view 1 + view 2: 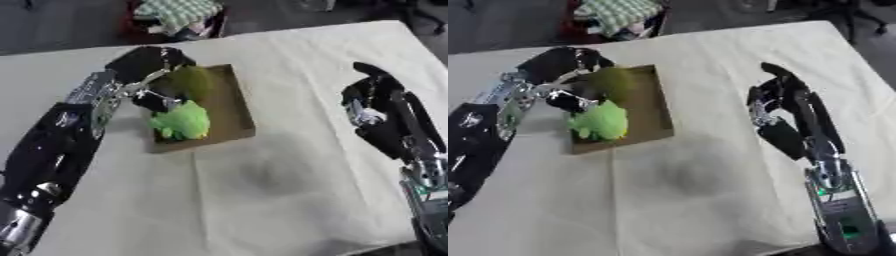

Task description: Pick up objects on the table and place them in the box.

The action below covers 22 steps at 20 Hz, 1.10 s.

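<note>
My left hand [156, 65] hangs over the cardboard box [233, 102], fingers curled around a dark-green object [190, 80]; a bright-green toy [182, 121] is already inside. My right hand [372, 95] hovers empty, fingers relaxed.

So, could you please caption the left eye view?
Left hand over the box beside a bright green object; right hand idle.

A cream cloth [289, 190] covers the table, creased and askew. Past its far edge, at about eleven o'clock, a green-and-white checked fabric [179, 12] lies heaped on something red [133, 22] on the dark floor [61, 25].
</note>
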Each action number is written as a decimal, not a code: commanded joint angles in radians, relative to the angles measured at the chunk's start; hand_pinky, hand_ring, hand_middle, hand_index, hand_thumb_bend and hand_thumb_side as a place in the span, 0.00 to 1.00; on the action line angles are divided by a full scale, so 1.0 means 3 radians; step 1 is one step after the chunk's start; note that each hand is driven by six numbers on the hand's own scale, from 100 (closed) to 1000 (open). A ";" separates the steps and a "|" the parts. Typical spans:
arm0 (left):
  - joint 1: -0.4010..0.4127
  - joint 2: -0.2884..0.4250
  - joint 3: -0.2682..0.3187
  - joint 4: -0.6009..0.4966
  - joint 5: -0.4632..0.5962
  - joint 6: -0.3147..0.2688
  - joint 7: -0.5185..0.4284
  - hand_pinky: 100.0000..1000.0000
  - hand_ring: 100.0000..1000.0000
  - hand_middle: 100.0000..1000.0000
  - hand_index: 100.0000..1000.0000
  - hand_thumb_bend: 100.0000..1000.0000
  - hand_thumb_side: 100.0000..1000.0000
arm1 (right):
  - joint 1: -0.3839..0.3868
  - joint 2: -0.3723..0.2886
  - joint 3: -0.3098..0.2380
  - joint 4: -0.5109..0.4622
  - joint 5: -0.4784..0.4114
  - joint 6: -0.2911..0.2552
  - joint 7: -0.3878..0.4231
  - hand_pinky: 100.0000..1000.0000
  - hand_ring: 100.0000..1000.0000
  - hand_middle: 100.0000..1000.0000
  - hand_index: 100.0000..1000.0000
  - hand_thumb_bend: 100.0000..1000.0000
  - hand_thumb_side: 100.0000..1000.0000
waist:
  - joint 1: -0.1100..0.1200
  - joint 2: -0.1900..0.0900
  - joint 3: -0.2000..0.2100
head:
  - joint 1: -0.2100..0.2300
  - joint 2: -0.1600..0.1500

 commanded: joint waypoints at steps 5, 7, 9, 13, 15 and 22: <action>-0.0023 0.0333 -0.0032 -0.0709 0.0816 0.0035 0.0079 0.67 0.71 0.77 0.91 0.56 0.62 | -0.0032 -0.0033 -0.0020 -0.0036 -0.0006 0.0005 -0.0006 0.46 0.53 0.53 0.90 0.00 0.53 | -0.0007 -0.0051 0.0045 | -0.0046 -0.0034; 0.0063 0.0459 -0.0033 -0.1072 0.1178 0.0110 0.0045 0.66 0.67 0.73 0.89 0.48 0.56 | -0.0031 -0.0038 -0.0029 -0.0036 -0.0004 0.0007 -0.0016 0.46 0.53 0.53 0.89 0.00 0.53 | -0.0004 -0.0047 0.0067 | -0.0063 -0.0037; 0.0220 0.0631 -0.0004 -0.1498 0.1615 0.0230 0.0022 0.65 0.64 0.71 0.87 0.42 0.54 | -0.0032 -0.0047 -0.0038 -0.0038 0.0001 0.0010 -0.0025 0.46 0.53 0.53 0.89 0.00 0.53 | 0.0001 -0.0041 0.0097 | -0.0086 -0.0036; 0.0626 0.0991 0.0125 -0.2245 0.2481 0.0524 -0.0040 0.63 0.61 0.67 0.84 0.32 0.52 | -0.0035 -0.0066 -0.0058 -0.0046 0.0011 0.0015 -0.0044 0.46 0.53 0.53 0.89 0.00 0.53 | 0.0011 -0.0031 0.0152 | -0.0127 -0.0043; 0.0895 0.1129 0.0260 -0.2559 0.2835 0.0652 0.0013 0.62 0.59 0.65 0.83 0.26 0.52 | -0.0033 -0.0077 -0.0073 -0.0047 0.0015 0.0020 -0.0057 0.46 0.53 0.53 0.89 0.00 0.53 | 0.0011 -0.0022 0.0182 | -0.0146 -0.0043; 0.1750 0.1162 0.0593 -0.3228 0.3520 0.0878 0.0200 0.60 0.57 0.62 0.82 0.11 0.60 | -0.0026 -0.0099 -0.0106 -0.0059 0.0020 0.0029 -0.0095 0.46 0.53 0.53 0.89 0.00 0.53 | 0.0021 -0.0007 0.0259 | -0.0156 -0.0037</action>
